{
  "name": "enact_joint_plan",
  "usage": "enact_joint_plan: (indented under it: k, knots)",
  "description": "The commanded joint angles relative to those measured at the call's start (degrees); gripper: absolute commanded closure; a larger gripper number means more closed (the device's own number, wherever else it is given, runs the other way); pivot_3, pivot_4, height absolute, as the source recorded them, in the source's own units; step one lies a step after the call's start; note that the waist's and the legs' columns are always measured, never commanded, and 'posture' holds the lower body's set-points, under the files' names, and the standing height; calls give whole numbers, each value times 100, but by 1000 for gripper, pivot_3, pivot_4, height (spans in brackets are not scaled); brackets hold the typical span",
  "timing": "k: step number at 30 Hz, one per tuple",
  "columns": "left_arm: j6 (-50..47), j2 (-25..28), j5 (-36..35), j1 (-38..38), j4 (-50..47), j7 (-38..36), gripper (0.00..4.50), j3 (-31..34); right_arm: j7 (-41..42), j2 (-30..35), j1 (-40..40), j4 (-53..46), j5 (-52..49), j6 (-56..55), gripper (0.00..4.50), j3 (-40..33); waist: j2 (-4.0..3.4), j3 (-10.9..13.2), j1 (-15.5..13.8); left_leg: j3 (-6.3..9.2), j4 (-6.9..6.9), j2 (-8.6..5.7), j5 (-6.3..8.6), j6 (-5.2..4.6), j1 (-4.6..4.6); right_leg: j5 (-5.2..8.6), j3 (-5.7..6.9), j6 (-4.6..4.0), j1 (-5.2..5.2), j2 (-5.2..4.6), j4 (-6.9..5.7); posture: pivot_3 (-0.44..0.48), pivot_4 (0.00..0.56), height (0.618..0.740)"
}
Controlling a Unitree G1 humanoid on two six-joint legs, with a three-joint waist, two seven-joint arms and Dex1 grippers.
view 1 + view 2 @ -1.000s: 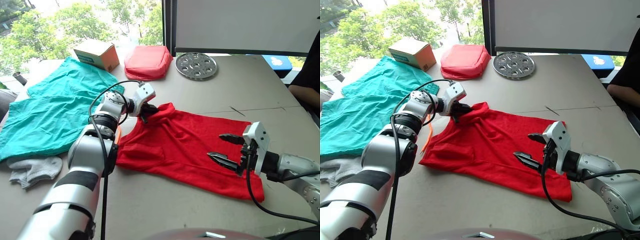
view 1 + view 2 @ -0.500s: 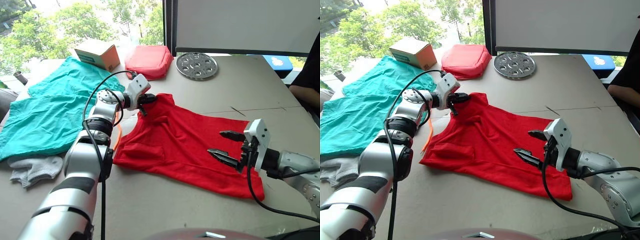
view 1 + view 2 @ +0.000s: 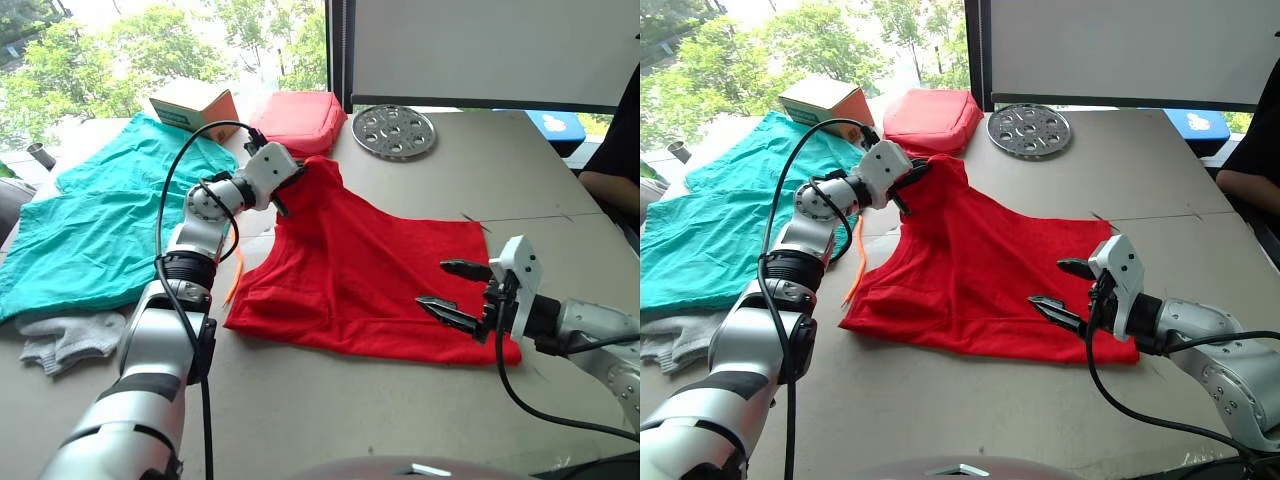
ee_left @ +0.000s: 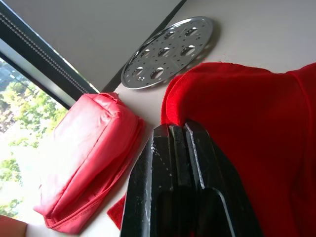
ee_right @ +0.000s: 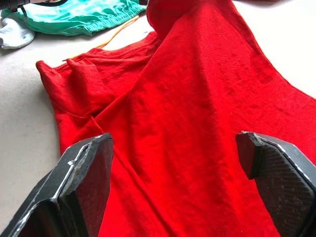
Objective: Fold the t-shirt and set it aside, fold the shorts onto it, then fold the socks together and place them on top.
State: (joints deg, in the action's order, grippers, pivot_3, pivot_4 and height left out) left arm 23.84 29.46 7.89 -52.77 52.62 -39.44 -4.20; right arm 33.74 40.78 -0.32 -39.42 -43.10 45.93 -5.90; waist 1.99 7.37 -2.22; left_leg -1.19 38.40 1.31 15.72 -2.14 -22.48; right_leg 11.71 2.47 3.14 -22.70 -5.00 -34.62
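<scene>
**Left eye view: shirt corner pinched and lifted, straightening before the first fold**

Left eye view shows the bright red thin-cloth t-shirt (image 3: 370, 270) spread on the grey table (image 3: 480, 170), one far corner raised off the surface. The left gripper (image 3: 285, 180) has its black fingers pressed together on that corner; the left wrist view confirms red cloth clamped between them. The right gripper (image 3: 455, 290) hovers over the shirt's near-right hem with fingers spread wide, holding nothing.

Judgement: the step is pulling the shirt's far corner outward to straighten it before folding. To do it well, carry the pinched corner low and outward so the cloth drapes flat; the right gripper could pin the hem so the shirt does not slide. A bunched sleeve at the near-left will need smoothing.

Edges and room:
- Puffy pinkish-red padded pouch (image 3: 297, 120) lies just beyond the left gripper; a higher lift risks brushing it.
- Round perforated metal disc (image 3: 393, 131) sits near the pouch, apart from the shirt.
- Large teal-green cloth shorts (image 3: 100, 220) lie just beside the shirt on the left, orange drawstring (image 3: 235, 275) between them.
- Small grey-white knit socks (image 3: 65, 340) rest at the shorts' near edge.
- Cardboard box (image 3: 193, 105) stands at the far edge.
- Bare table shows to the right, beyond the shirt.
</scene>
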Motion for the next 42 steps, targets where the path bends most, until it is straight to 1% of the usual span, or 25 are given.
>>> enact_joint_plan:
  k: [1,4,6,9,12,16,20,22,23,25,27,29,32,36,37,39,40,41,42]
  knots:
    - [175,31,117,-174,183,292,4439,-22,66,40,-95,-48,-5,-94,300,-76,0,0,3,-1,0,0,0,0,0,0,0,0,0,0,0,0,150,740]
    - [98,-63,66,-316,466,229,4439,-32,42,120,-122,54,251,-65,300,137,0,0,8,-5,-1,0,0,0,0,0,0,1,0,0,0,0,150,740]
    - [24,-146,22,-428,667,51,4439,-54,-90,226,-142,287,781,-51,300,568,1,0,3,-8,0,0,0,0,0,0,3,1,0,1,-2,0,150,740]
    - [-29,-248,68,-607,957,3,4439,-88,-173,309,-133,595,1451,-248,300,1082,0,0,9,-9,1,-1,0,0,-2,0,4,1,0,1,-1,0,150,740]
    - [-65,-358,99,-792,1215,-85,4439,-113,-330,101,-157,903,1786,-310,300,1326,2,-1,10,-9,1,-2,0,0,-2,0,4,1,-1,2,-2,0,150,740]
    - [-117,-436,272,-1029,1556,15,4439,-216,-448,-67,-178,1232,2267,-348,300,1702,3,-3,26,-9,1,-2,0,0,-2,0,6,1,0,3,-3,0,150,740]
    - [-326,-487,326,-1307,1822,430,4439,-182,-420,-184,-92,1343,2383,-227,300,1799,14,-9,75,-8,1,-2,-1,0,3,0,4,2,1,3,-7,0,150,740]
    - [-227,-479,436,-1393,1865,641,4439,-239,-424,-225,-73,1338,2402,-194,300,1776,15,-10,108,-6,2,-1,-1,1,5,0,4,2,2,3,-10,0,150,740]
    - [-24,-438,569,-1411,1861,766,4439,-340,-432,-252,-61,1325,2401,-188,300,1746,16,-10,118,-5,2,-1,-1,1,5,0,4,2,2,3,-10,0,150,740]
    - [268,-379,737,-1421,1871,822,4439,-473,-441,-295,-43,1302,2398,-176,300,1695,16,-10,133,-5,1,-1,-1,1,6,0,5,2,2,3,-11,0,150,740]
    - [323,-384,665,-1396,1892,725,4439,-408,-436,-309,-28,1270,2397,-174,300,1645,16,-10,137,-5,0,-1,-1,1,8,0,5,2,2,3,-13,0,150,740]
    - [472,-390,659,-1337,1861,796,4439,-399,-429,-304,-10,1226,2379,-166,300,1591,15,-10,136,-5,-1,-1,-1,1,9,0,5,2,2,3,-14,0,150,740]
    - [584,-417,601,-1274,1841,724,3464,-366,-419,-295,7,1186,2374,-171,300,1553,16,-10,128,-6,0,-1,-1,1,7,0,5,2,2,2,-13,0,150,740]
    - [859,-381,623,-1176,1748,731,1615,-395,-398,-279,24,1147,2371,-168,300,1524,16,-10,128,-6,0,-1,-1,1,7,0,5,2,2,1,-13,0,150,740]
    - [990,-340,664,-1121,1691,789,1475,-423,-390,-272,19,1136,2364,-162,300,1513,16,-10,129,-6,0,-1,-1,1,7,0,5,2,2,1,-13,0,150,740]
    - [1101,-294,602,-1029,1613,713,449,-386,-374,-260,12,1124,2356,-161,300,1497,15,-10,132,-7,-1,-1,-1,1,7,0,5,1,2,1,-13,0,150,740]
    - [1105,-262,555,-979,1578,649,74,-361,-368,-257,10,1117,2352,-159,300,1490,15,-10,129,-6,-1,-1,-1,1,7,0,5,2,2,1,-13,0,150,740]
    - [877,-278,398,-956,1594,523,13,-243,-362,-255,10,1113,2349,-159,300,1483,15,-10,128,-6,-1,-1,-1,1,7,0,6,1,2,1,-13,0,150,740]
    - [386,-321,159,-989,1659,444,13,-36,-355,-255,5,1111,2345,-158,300,1477,15,-10,126,-6,-1,-1,-1,1,7,0,6,1,2,1,-13,0,150,740]
